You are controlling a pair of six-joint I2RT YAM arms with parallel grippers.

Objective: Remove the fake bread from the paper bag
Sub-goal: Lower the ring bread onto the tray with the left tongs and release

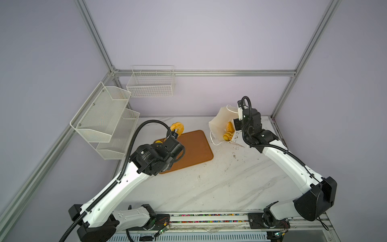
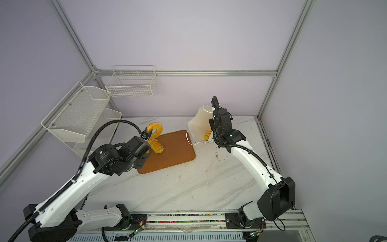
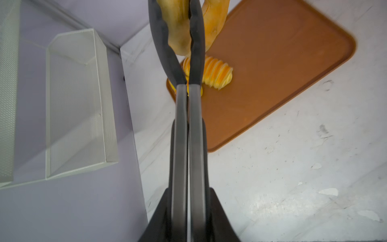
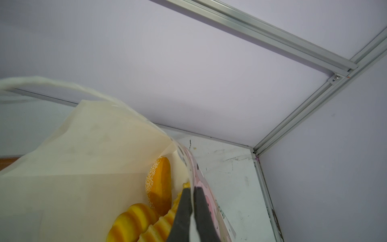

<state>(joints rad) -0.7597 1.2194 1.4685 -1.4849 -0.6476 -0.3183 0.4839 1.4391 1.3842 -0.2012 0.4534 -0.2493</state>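
My left gripper (image 3: 175, 12) is shut on a golden ring doughnut (image 3: 178, 31) and holds it in the air over the far left corner of the brown tray (image 1: 194, 146); the doughnut (image 2: 155, 129) shows in both top views. A ridged loaf (image 3: 215, 73) lies on the tray under it. At the back right the paper bag (image 1: 219, 121) stands tilted with its mouth open. My right gripper (image 4: 191, 188) is shut on the bag's pink printed wall at the rim. Inside lie a speckled oval bun (image 4: 159, 184) and ridged loaves (image 4: 134, 220).
Two white mesh shelves (image 1: 104, 119) hang on the left wall, close to my left arm. A wire basket (image 1: 150, 83) hangs on the back wall. One white cord handle (image 1: 213, 138) of the bag droops onto the marble table (image 1: 209, 184) beside the tray.
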